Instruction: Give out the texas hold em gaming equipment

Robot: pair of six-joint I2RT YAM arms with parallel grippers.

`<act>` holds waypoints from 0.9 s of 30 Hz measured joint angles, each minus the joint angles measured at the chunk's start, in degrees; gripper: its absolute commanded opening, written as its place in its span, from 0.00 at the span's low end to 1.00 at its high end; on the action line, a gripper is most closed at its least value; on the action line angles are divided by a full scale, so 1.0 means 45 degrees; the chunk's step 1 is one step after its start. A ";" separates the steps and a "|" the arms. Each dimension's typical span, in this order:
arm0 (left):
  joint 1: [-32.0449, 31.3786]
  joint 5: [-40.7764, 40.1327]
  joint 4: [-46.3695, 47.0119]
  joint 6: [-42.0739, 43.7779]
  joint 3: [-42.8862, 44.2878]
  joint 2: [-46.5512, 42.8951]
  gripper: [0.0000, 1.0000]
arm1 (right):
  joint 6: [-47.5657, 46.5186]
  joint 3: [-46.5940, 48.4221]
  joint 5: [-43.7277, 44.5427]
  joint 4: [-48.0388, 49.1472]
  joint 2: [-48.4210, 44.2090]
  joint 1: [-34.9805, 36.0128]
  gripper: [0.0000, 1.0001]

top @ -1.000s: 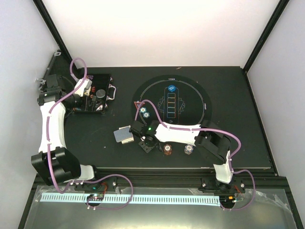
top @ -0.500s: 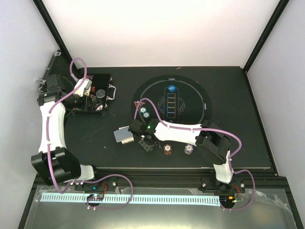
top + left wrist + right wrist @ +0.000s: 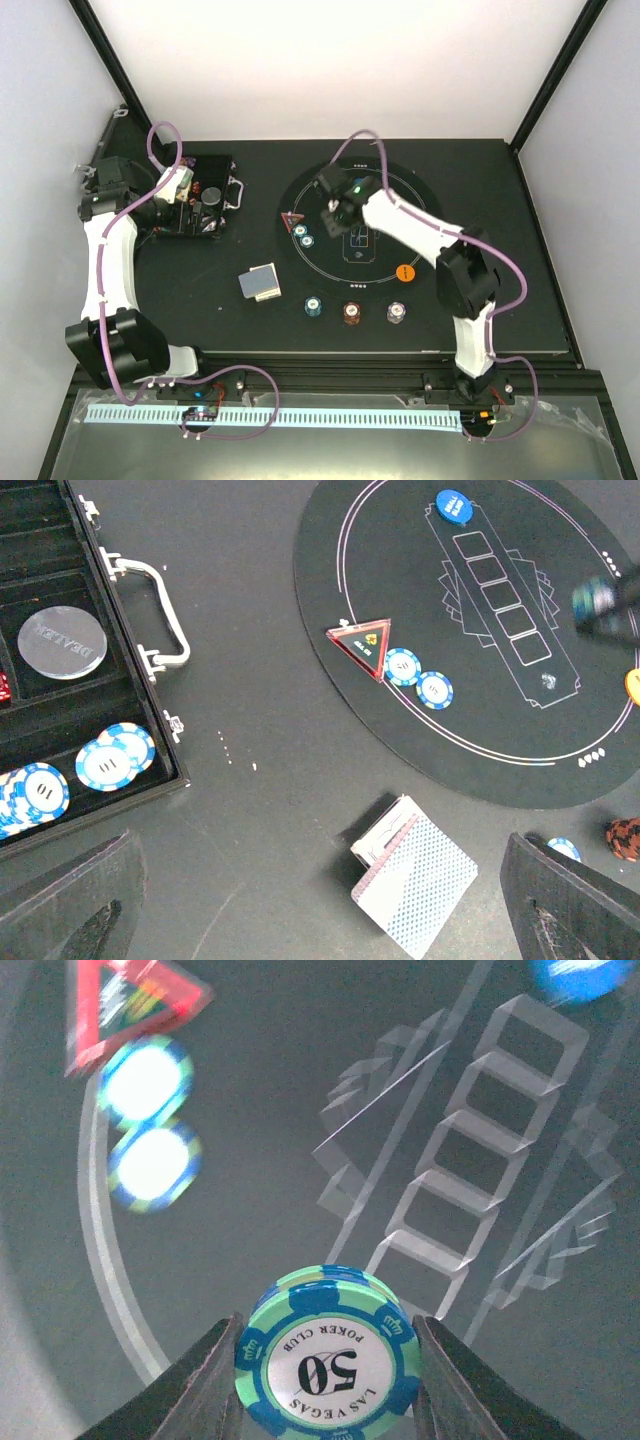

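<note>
My right gripper [image 3: 328, 1324] is shut on a small stack of teal "50" poker chips [image 3: 330, 1360], held above the round black mat [image 3: 415, 215] beside its printed card boxes. In the top view that gripper [image 3: 333, 206] hangs over the mat's left half. Two teal chips [image 3: 303, 236] and a red triangle marker [image 3: 292, 221] lie at the mat's left rim. A teal chip [image 3: 314, 306], a red-brown chip [image 3: 351, 313] and a white chip [image 3: 397, 313] sit in a row in front. A card deck [image 3: 415, 885] lies below my open left gripper [image 3: 325, 890].
The open black case [image 3: 195, 195] with its metal handle [image 3: 160, 610] stands at the left, holding blue-white chips [image 3: 110, 760] and a clear dealer disc [image 3: 62, 642]. An orange button [image 3: 405, 272] and a blue button [image 3: 453, 505] lie on the mat.
My right arm has swung from the front row beside the card deck up and back over the mat, carrying the teal chips. The left arm has not moved.
</note>
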 measured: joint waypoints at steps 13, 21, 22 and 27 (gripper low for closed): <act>0.0000 0.0102 -0.0199 0.0233 0.0034 0.0189 0.99 | -0.0262 0.8087 0.0607 -0.0364 0.6805 -0.5090 0.25; 0.0058 0.0175 -0.0248 0.0262 0.0058 0.0432 0.99 | -0.0238 0.9078 0.0175 -0.0578 0.8252 -0.5561 0.25; 0.0058 0.0185 -0.0257 0.0262 0.0068 0.0466 0.99 | -0.0238 0.9141 0.0097 -0.0554 0.8291 -0.5557 0.25; 0.0058 0.0223 -0.0262 0.0257 0.0078 0.0505 0.99 | -0.0238 0.8986 -0.0253 -0.0461 0.8310 -0.5542 0.25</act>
